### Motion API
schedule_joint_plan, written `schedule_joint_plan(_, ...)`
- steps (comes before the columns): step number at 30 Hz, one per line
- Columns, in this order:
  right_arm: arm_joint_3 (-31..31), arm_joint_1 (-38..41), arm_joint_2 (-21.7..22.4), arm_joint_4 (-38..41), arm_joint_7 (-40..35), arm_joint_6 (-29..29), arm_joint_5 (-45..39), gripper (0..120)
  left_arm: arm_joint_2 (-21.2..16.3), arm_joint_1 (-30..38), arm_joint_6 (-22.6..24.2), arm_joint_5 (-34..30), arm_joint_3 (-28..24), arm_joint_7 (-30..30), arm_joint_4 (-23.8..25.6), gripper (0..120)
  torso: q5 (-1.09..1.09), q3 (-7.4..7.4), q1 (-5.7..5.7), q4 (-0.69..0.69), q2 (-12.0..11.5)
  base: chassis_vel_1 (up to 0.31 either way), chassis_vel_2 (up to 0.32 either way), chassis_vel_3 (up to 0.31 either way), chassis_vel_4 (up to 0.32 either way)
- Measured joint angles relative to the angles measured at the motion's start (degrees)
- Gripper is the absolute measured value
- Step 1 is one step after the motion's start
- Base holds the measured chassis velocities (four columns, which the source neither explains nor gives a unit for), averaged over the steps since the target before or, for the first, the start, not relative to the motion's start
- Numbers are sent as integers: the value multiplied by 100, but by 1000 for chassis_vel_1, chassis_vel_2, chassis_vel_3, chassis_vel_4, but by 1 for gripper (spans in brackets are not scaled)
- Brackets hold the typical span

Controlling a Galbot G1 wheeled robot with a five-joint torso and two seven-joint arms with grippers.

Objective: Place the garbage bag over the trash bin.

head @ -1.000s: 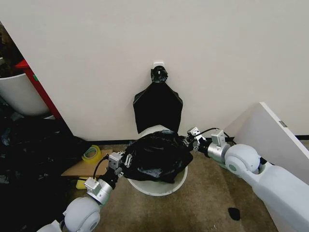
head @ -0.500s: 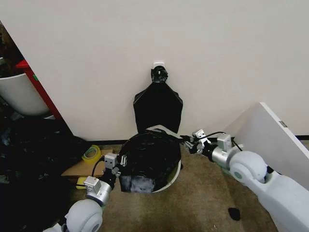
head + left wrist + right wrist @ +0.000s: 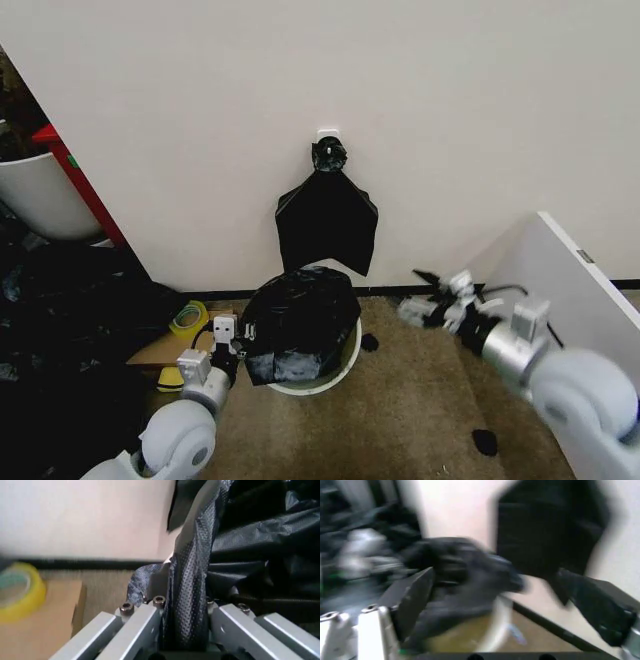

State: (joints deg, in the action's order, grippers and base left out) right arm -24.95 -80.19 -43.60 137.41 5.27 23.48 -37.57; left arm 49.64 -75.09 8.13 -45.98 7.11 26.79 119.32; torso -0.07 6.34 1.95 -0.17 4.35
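Note:
The black garbage bag [image 3: 298, 318] lies crumpled over the top of the cream trash bin [image 3: 338, 372], which stands on the floor near the wall. Only the bin's front and right rim show under the plastic. My left gripper [image 3: 240, 346] sits at the bag's left edge, shut on a fold of the bag [image 3: 192, 573] that runs between its fingers [image 3: 140, 626]. My right gripper [image 3: 416, 296] hangs to the right of the bin, apart from the bag, with its fingers spread open and nothing between them. The right wrist view looks past them at the bag [image 3: 465, 577] and the bin [image 3: 497, 630].
A flat black bundle of bags [image 3: 327, 222] hangs on the wall behind the bin. A yellow tape roll [image 3: 188, 318] and cardboard [image 3: 160, 350] lie to the left, beside a heap of dark plastic [image 3: 60, 300]. A white panel [image 3: 575, 285] leans at the right. Small black scraps [image 3: 484, 440] lie on the floor.
My right gripper has let go of the bag and pulled away to the right. The bin and bag have shifted left and toward the wall, with the left gripper still holding.

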Motion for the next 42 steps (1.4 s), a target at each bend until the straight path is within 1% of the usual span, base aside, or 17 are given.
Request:
schedule_joint_plan(1,0,0,0,0,0,0,0,91,0,0,0,0,0,0,0,1,0,0,0,0,0,0,0,0,0)
schedule_joint_plan(3,665,-67,-70,274,224,-105,822,100,78,61,290,-329,2,234,15,1,3,1,0,7,0,0,0,0,0)
schedule_joint_plan(4,665,-67,-70,274,224,-105,822,100,78,61,290,-329,2,234,15,1,3,1,0,7,0,0,0,0,0)
schedule_joint_plan(7,946,-442,-53,295,842,-566,2121,100,108,241,512,-497,-64,354,-8,1,3,0,0,0,0,0,0,0,0)
schedule_joint_plan(13,1160,-638,37,102,1278,-1066,2963,100,88,337,639,-508,-129,354,4,1,3,1,0,4,0,0,0,0,0)
schedule_joint_plan(19,1368,-473,-49,-67,1373,-1254,3384,98,39,413,721,-531,-204,328,5,1,3,1,1,3,0,0,0,0,0)
schedule_joint_plan(22,1506,-306,-55,-171,1414,-1284,3474,86,22,406,756,-529,-226,312,18,1,3,1,1,4,0,0,0,0,0)
schedule_joint_plan(23,1506,-306,-55,-171,1414,-1284,3474,86,22,406,756,-529,-226,312,18,1,3,1,1,4,0,0,0,0,0)
schedule_joint_plan(25,1590,-258,-88,-209,1415,-1286,3546,74,10,421,771,-525,-273,300,17,1,3,1,1,3,0,0,0,0,0)
schedule_joint_plan(27,1630,-239,-107,-229,1411,-1279,3579,71,5,424,773,-523,-284,291,18,1,3,1,1,2,0,0,0,0,0)
schedule_joint_plan(30,1724,-155,-128,-367,1412,-1272,3743,55,6,402,774,-513,-284,285,41,1,3,1,1,3,0,0,0,0,0)
schedule_joint_plan(33,1732,-143,-116,-420,1412,-1298,3814,48,11,389,774,-509,-280,285,55,1,3,1,1,3,0,0,0,0,0)
schedule_joint_plan(35,1703,-129,-125,-489,1414,-1404,3988,37,20,366,767,-510,-279,285,74,1,2,1,1,3,0,0,0,0,0)
schedule_joint_plan(39,1658,-89,-156,-587,1417,-1510,4089,28,37,347,762,-510,-280,288,82,1,4,1,1,3,0,0,0,0,0)
schedule_joint_plan(40,1644,-73,-149,-631,1420,-1554,4112,18,50,338,758,-509,-283,295,82,1,3,1,1,3,0,0,0,0,0)
schedule_joint_plan(41,1644,-73,-149,-631,1420,-1554,4112,18,50,338,758,-509,-283,295,82,1,3,1,1,3,0,0,0,0,0)
schedule_joint_plan(42,1641,-75,-127,-631,1421,-1571,4096,14,55,332,756,-509,-283,299,83,1,3,1,1,3,0,0,0,0,0)
